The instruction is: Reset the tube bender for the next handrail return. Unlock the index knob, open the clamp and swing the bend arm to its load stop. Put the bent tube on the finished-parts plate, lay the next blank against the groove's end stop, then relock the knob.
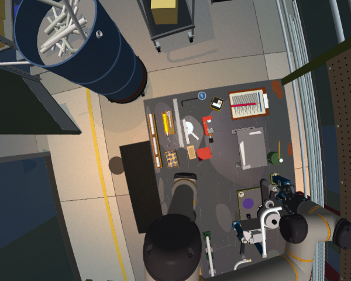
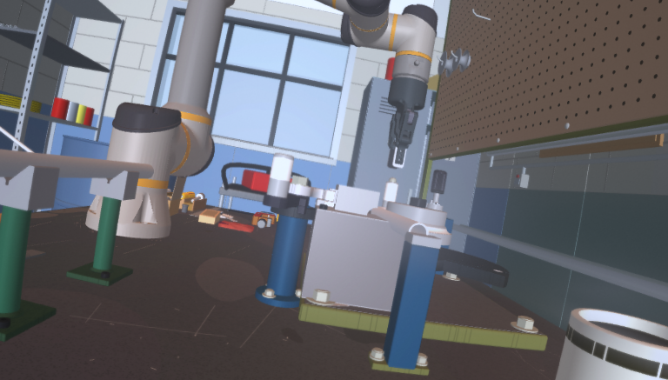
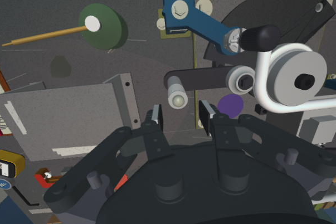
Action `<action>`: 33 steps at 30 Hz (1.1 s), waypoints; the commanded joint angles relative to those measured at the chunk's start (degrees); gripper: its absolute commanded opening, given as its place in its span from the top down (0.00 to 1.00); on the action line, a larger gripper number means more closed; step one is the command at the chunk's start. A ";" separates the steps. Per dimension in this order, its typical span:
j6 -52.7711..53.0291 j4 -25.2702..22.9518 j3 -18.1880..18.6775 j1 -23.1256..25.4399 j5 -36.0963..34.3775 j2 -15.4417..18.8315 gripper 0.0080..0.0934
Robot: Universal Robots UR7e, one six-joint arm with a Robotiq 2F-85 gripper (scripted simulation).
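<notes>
The bent white tube (image 3: 269, 83) (image 1: 265, 217) wraps around the grey bend die (image 3: 301, 79) (image 1: 272, 220) of the tube bender near the table's right end. The dark bend arm (image 3: 200, 80) reaches out from the die and ends in a white upright handle (image 3: 177, 96) (image 2: 391, 190). The black index knob (image 3: 260, 34) (image 2: 438, 180) stands on a blue bracket (image 3: 200, 23) beside the die. The straight blank tube (image 1: 209, 254) (image 2: 74, 164) rests on green V-stands at the table's near end. My gripper (image 3: 180, 115) (image 2: 399, 157) (image 1: 283, 193) hangs above the bend-arm handle, and it is open and empty.
A grey finished-parts plate (image 1: 251, 148) (image 3: 60, 117) lies behind the bender beside a green disc with a stick (image 3: 102, 26). A purple spot (image 3: 230, 105) marks the bender's base. A pegboard wall (image 2: 551, 46) rises close on the right, and small tools and a clipboard (image 1: 248, 102) fill the far table.
</notes>
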 commanded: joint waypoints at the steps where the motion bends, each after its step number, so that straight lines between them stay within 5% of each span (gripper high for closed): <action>1: 0.00 -0.75 0.40 0.00 0.00 0.17 0.53; 33: 0.02 -3.65 2.42 0.04 0.00 0.99 0.47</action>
